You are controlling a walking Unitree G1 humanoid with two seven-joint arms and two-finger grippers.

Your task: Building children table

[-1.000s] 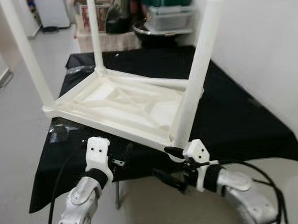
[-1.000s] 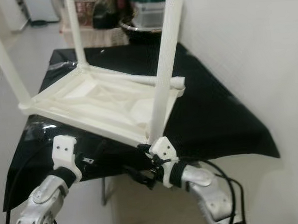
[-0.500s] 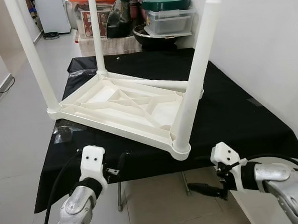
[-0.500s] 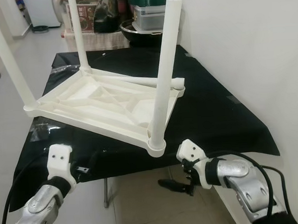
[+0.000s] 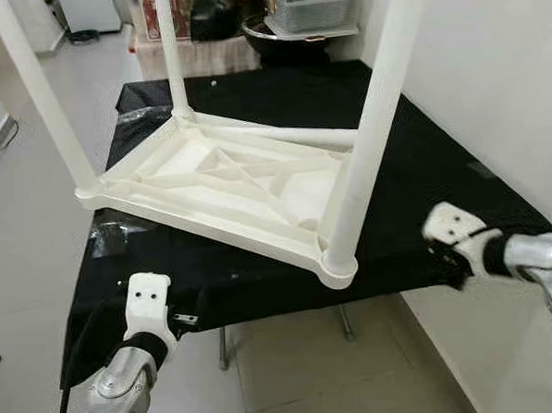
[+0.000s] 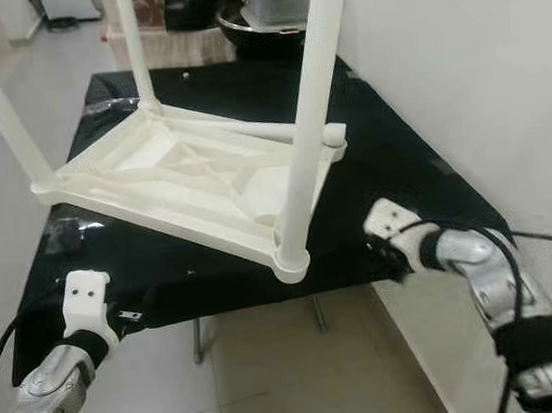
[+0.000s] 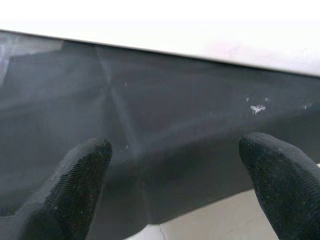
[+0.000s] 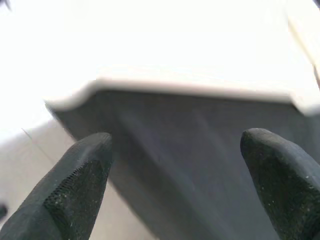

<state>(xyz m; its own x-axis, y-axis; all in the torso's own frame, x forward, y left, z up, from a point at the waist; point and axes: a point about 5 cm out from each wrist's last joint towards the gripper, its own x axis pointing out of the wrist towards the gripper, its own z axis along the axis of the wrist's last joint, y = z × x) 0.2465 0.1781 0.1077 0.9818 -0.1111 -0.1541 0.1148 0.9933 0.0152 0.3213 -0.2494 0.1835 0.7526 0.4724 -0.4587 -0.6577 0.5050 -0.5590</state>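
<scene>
My left gripper (image 7: 175,190) and right gripper (image 8: 175,187) both hang open and empty at the near edge of the black-draped bench (image 5: 459,160). On the bench lies the white plastic children's table (image 5: 247,185), upside down with legs up. It looks light, stiff and smooth. I judge the near leg (image 5: 366,155), close to its socket, the firmest hold.

Black cloth (image 5: 440,161) covered the worktop, draping over its near edge. Clear plastic boxes (image 5: 314,6) and a dark bowl (image 5: 276,32) sat behind it. Tiled floor (image 5: 294,381) below.
</scene>
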